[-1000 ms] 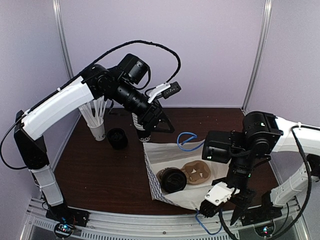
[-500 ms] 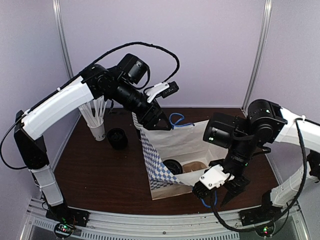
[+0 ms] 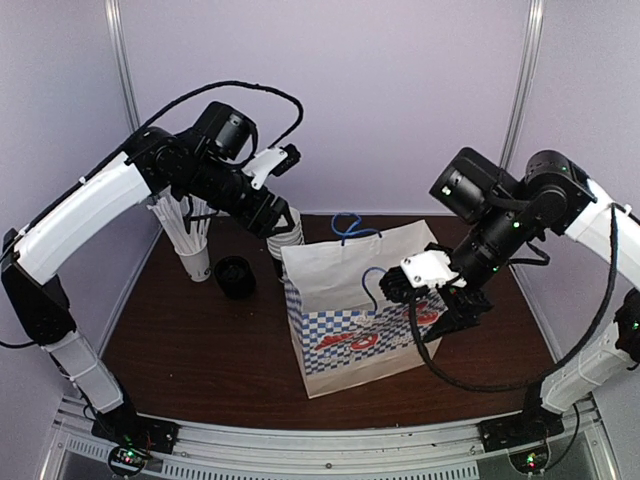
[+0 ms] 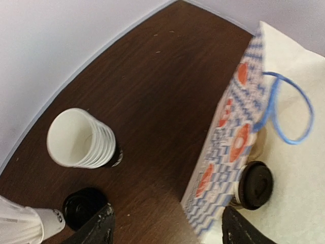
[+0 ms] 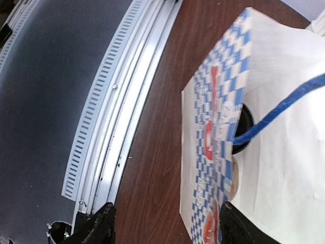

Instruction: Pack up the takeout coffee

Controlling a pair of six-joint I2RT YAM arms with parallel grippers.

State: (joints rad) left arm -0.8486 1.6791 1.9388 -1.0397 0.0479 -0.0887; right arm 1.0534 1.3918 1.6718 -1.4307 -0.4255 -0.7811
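Left wrist view shows the takeout coffee [image 4: 255,184] sitting inside the blue checkered paper bag [image 4: 223,132], with the stack of white cups [image 4: 81,140] nearby, and the left gripper [image 4: 167,219] part open, holding nothing.

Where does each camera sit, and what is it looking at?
Top camera: high behind the robot, facing the table; shows left arm, right arm, bag.
Left wrist: looks down past its own fingers at stacked cups and the coffee in the bag.
Right wrist: looks down past its fingers at bag and table rail.
All three share the bag.
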